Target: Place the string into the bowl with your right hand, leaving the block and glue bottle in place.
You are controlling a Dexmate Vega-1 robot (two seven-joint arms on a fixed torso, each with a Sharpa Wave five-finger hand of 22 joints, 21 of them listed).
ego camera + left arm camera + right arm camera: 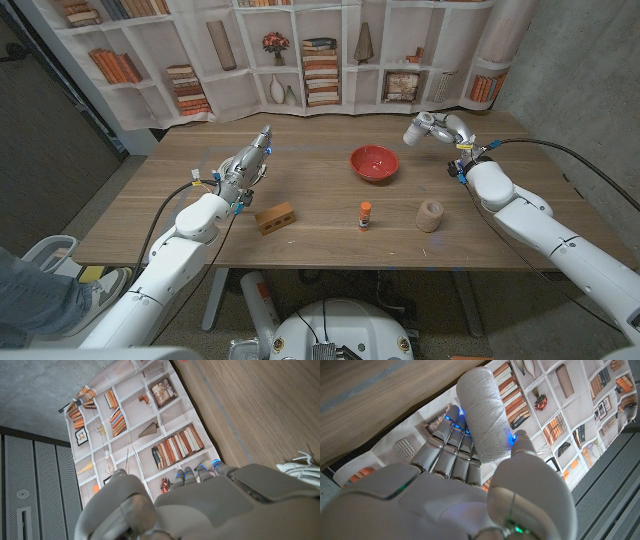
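**Right robot hand holds a white spool, while a tan one sits on the bench**

The right robot hand (437,129) hovers raised over the far right of the bench (300,245), beside the red bowl (374,162). Its fingers (451,445) and thumb grip a white spool of string (482,412). I'd say the carry is underway; next it must swing left over the bowl and release. A tan spool (430,215) stands near the front edge, right of the glue bottle (365,214) and the block (274,217), both undisturbed. The left robot hand (247,165) hangs above the bench, fingers extended, holding nothing. From overhead the white spool is hard to make out in the hand.
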